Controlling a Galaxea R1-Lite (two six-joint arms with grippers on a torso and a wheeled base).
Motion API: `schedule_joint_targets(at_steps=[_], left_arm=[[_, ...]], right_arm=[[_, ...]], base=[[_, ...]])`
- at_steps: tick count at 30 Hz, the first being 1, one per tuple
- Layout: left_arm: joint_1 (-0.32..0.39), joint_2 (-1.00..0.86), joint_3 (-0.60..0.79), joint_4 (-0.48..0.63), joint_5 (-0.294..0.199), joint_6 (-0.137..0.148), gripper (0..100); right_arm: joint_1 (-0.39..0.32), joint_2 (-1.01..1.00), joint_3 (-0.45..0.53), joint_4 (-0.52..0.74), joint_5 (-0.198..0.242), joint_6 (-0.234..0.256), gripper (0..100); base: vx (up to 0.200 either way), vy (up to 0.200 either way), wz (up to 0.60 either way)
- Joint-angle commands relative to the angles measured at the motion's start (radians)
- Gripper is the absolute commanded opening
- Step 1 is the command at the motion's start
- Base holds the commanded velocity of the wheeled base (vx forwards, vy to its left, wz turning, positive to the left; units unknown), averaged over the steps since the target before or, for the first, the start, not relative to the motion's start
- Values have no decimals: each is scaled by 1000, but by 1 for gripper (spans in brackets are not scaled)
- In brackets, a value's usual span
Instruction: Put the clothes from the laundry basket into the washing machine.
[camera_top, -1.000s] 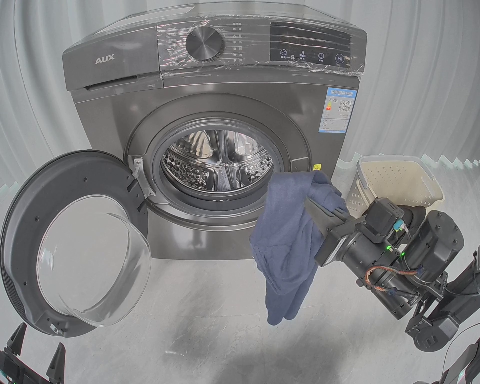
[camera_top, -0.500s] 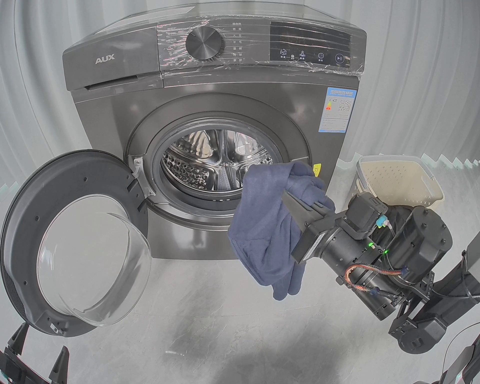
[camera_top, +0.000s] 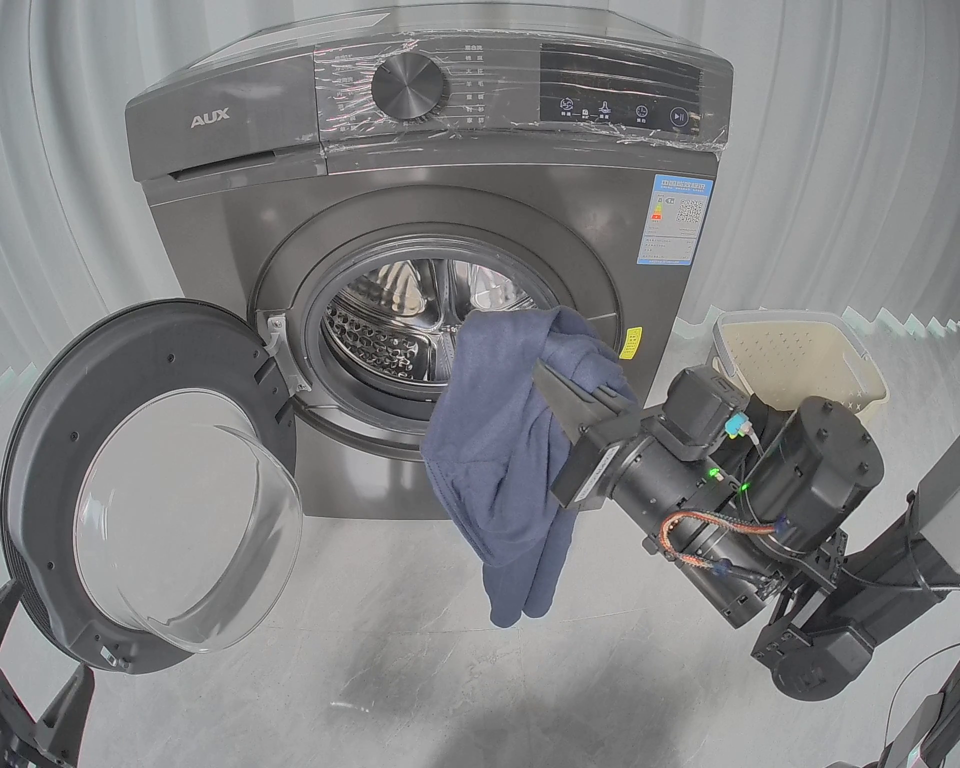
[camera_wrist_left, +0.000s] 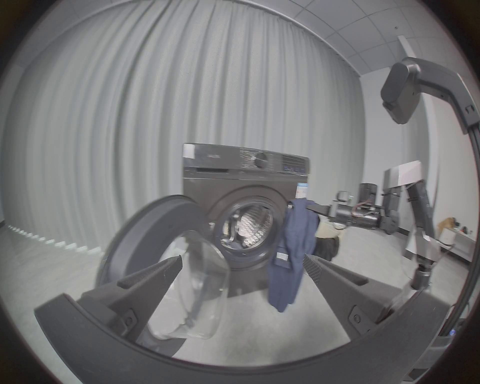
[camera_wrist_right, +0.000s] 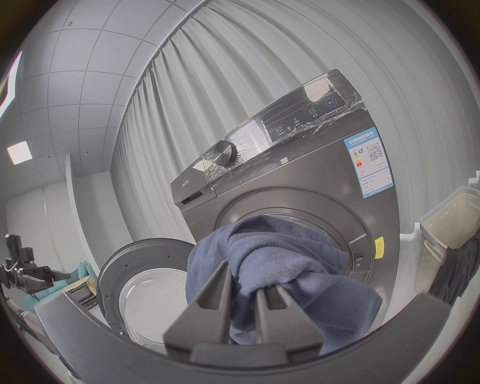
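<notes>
Holding a blue garment (camera_top: 500, 450) up before the washer (camera_top: 430, 200), I judge this load about midway. The cloth hangs in the air in front of the drum (camera_top: 430, 320). Its bunched top overlaps the mouth's rim at about 4 o'clock, its tail dangles below, and none of it is inside yet. My right gripper (camera_wrist_right: 243, 287) has its fingers pinched tight on that bunched top, with only cloth between them. As far as I can see in, the drum looks bare of laundry. The door (camera_top: 140, 480) stands swung wide at 8 o'clock of the mouth. The basket (camera_top: 800, 360) sits on the floor at 3 o'clock of the washer with a dark cloth (camera_wrist_right: 457, 270) draped over its edge, so I reckon at least one more trip is left. My left gripper (camera_wrist_left: 241, 262) is spread wide, holding nothing, low at 7 o'clock.
</notes>
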Motion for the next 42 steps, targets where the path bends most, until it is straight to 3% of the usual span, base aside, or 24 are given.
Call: schedule_joint_targets(at_steps=[1,3,9,11,14,15,22,29,31,35,42], left_arm=[[-2,484,-131,-46,-301,78,100],[-32,564,-128,-111,-335,80,100],[-170,720,-122,-234,-319,75,100],[-231,814,-128,-277,-284,77,100],[-269,881,-127,-335,-249,77,100],[-297,937,-124,-404,-214,71,100],[-346,1104,-130,-572,-157,63,100],[-398,1250,-136,-699,-98,17,100],[-420,1312,-150,-748,-75,-17,100],[-440,1372,-183,-783,-74,-63,100],[-463,1452,-219,-788,-75,-78,100]], right_arm=[[-2,34,-114,38,30,14,0],[-1,44,-126,44,29,19,0],[-6,84,-162,41,27,20,0],[-4,89,-174,41,26,20,0],[-2,89,-174,41,23,20,0],[-1,87,-174,40,21,20,0],[-4,89,-176,41,18,20,0],[-4,94,-179,46,15,20,0],[-6,101,-191,47,15,20,0],[-6,106,-192,47,15,20,0],[-9,106,-191,47,14,20,0]], base=[[0,0,0],[0,0,0],[0,0,0],[0,0,0],[0,0,0],[0,0,0],[0,0,0],[0,0,0],[0,0,0],[0,0,0],[0,0,0]])
